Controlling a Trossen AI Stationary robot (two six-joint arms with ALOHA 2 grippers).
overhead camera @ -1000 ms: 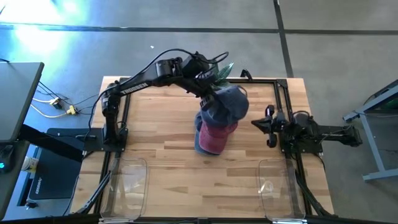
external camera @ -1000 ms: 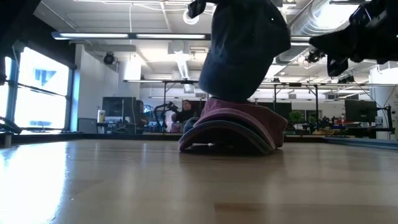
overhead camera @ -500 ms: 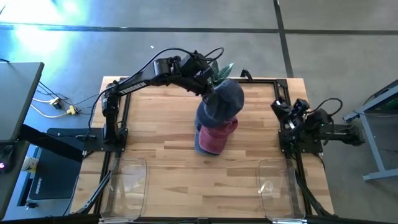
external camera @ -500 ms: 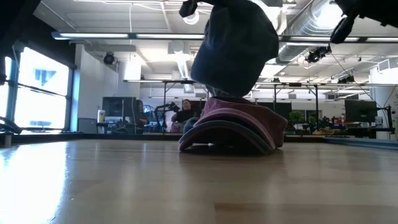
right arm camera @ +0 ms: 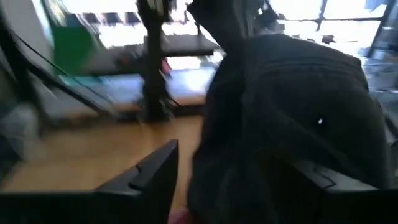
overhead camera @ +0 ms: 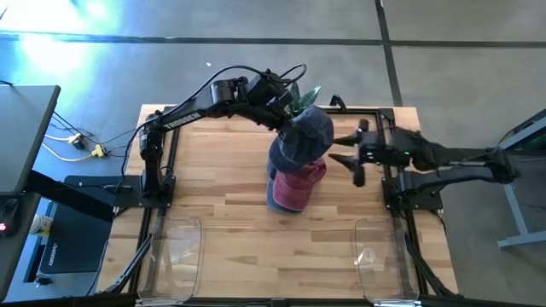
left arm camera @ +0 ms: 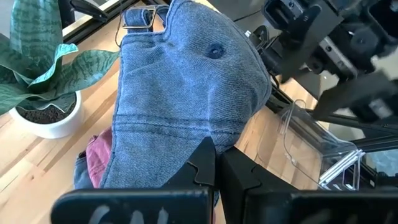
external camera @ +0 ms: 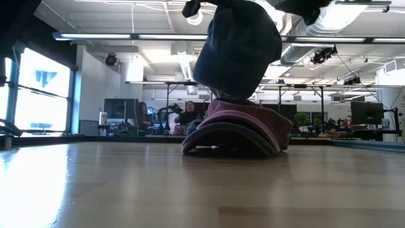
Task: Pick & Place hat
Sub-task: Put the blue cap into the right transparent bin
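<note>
Your left tool [overhead camera: 293, 115] grips the blue hat [overhead camera: 300, 141], lifted above the red hat [overhead camera: 294, 188]. Your right tool [overhead camera: 348, 152] stands wide just right of it; next, close on the blue hat.

Two arms work one wooden desk [overhead camera: 222, 205]. Two hats show: a blue hat [overhead camera: 303, 141] held above a red hat [overhead camera: 294, 188], with what may be a third, bluish cap edge under the red one. One potted plant [left arm camera: 37, 74] stands at the desk's far edge. Two clear trays [overhead camera: 175, 247] sit at the near corners. Two people [external camera: 186, 117] sit in the room beyond.
</note>
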